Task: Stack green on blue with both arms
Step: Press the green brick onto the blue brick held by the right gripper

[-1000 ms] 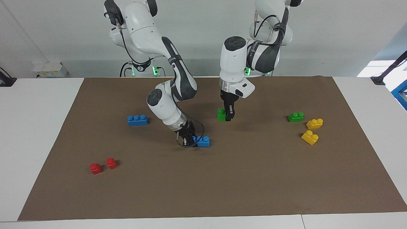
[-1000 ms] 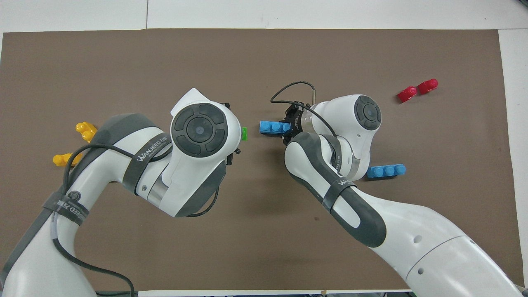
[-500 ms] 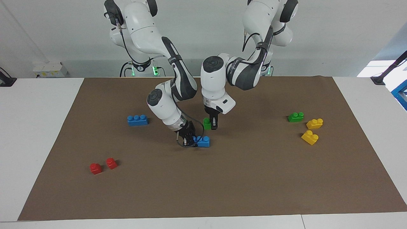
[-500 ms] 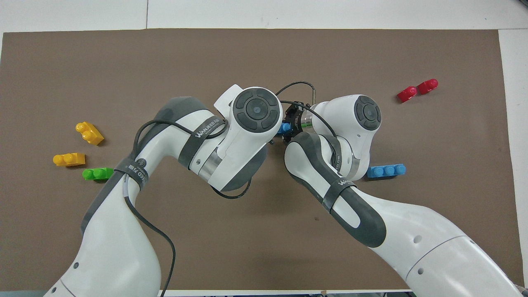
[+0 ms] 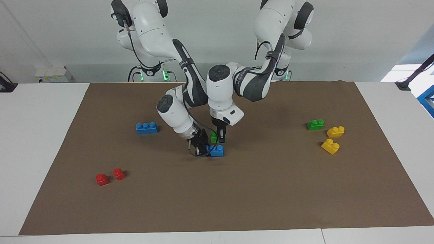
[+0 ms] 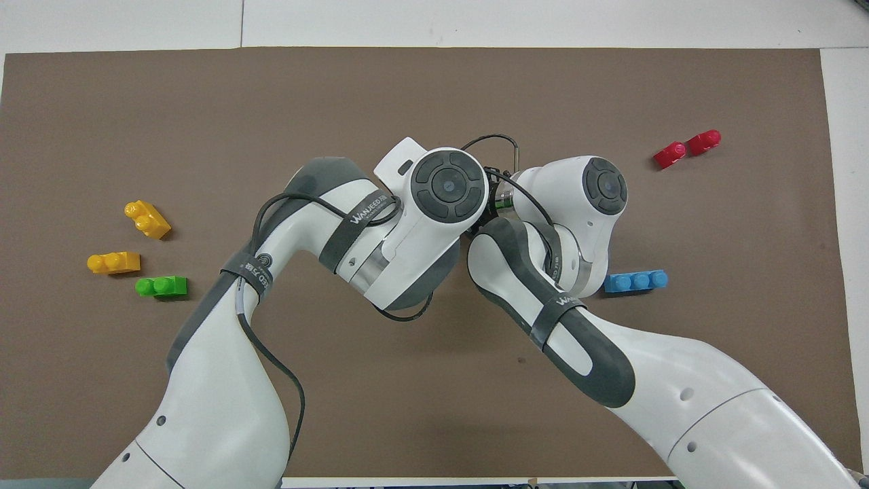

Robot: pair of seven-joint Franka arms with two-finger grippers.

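A blue brick [image 5: 217,151] lies on the brown mat near the table's middle, and my right gripper [image 5: 202,148] is shut on the end of it toward the right arm's side. My left gripper [image 5: 217,138] points straight down, shut on a green brick [image 5: 213,136] that hangs just over the blue brick's studs. Whether the two bricks touch I cannot tell. In the overhead view the left arm's wrist [image 6: 448,185] and the right arm's wrist [image 6: 604,185] cover both bricks and both grippers.
A second blue brick [image 5: 146,128] lies toward the right arm's end, with two red bricks [image 5: 102,179] farther from the robots. Toward the left arm's end lie a second green brick [image 5: 315,124] and two yellow bricks [image 5: 335,131].
My left gripper has carried the green brick toward the right arm's end and lower, from over bare mat to just over the blue brick. The right gripper has kept still on the blue brick.
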